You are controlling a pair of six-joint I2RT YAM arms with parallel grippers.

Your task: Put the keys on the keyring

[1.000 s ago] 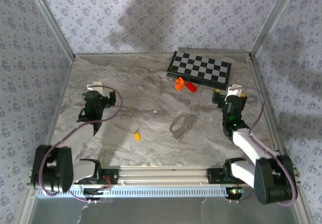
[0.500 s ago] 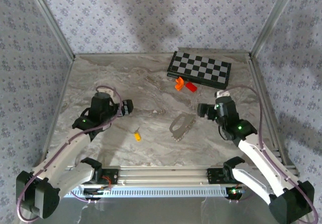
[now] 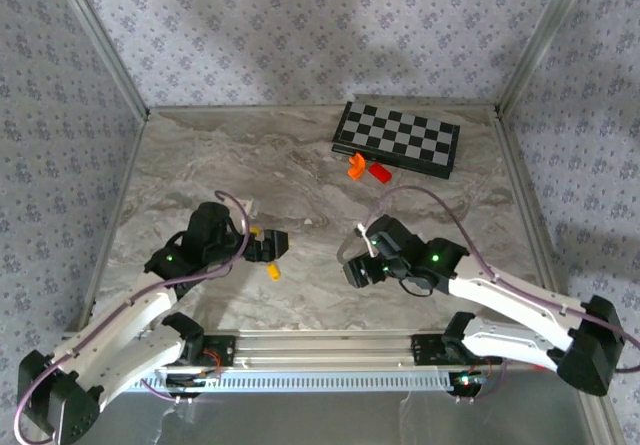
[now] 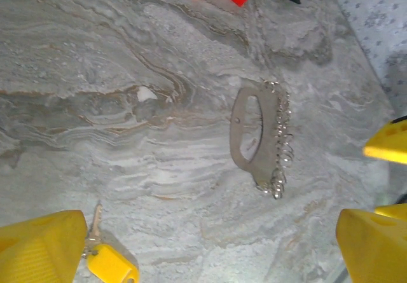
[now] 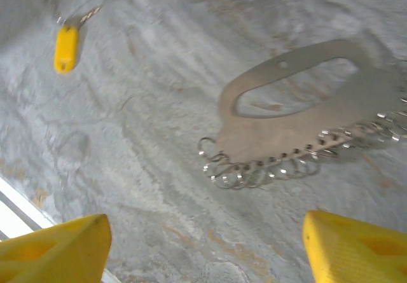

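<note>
Left gripper point(image 3: 268, 248) sits left of table centre with fingers spread wide. In the left wrist view its yellow fingertips point(image 4: 39, 248) are far apart at the bottom corners, nothing between them. The key with yellow tag point(image 4: 112, 265) lies flat on the marble table point(image 3: 200, 165), right beside the left-side fingertip, metal blade pointing to the far side. Contact between finger and key can't be told. The metal keyring plate point(image 4: 240, 127) lies flat right of centre, well apart from the key. It has an oval handle slot, and a row of small split rings point(image 4: 280, 148) runs along one long edge. Right gripper point(image 3: 363, 263) is low over the plate and covers most of it in the top view. Its jaws are also wide open, yellow pads point(image 5: 56, 252) at the bottom corners of the right wrist view, nothing held. In that view the plate fills the upper right, ring row facing the gripper, yellow key tag small at upper left. The key is not on any ring. Chessboard point(image 3: 398, 137) is at the far right of the table, with an orange block point(image 3: 355, 167) and a red block point(image 3: 380, 173) touching each other just in front of its near edge.
</note>
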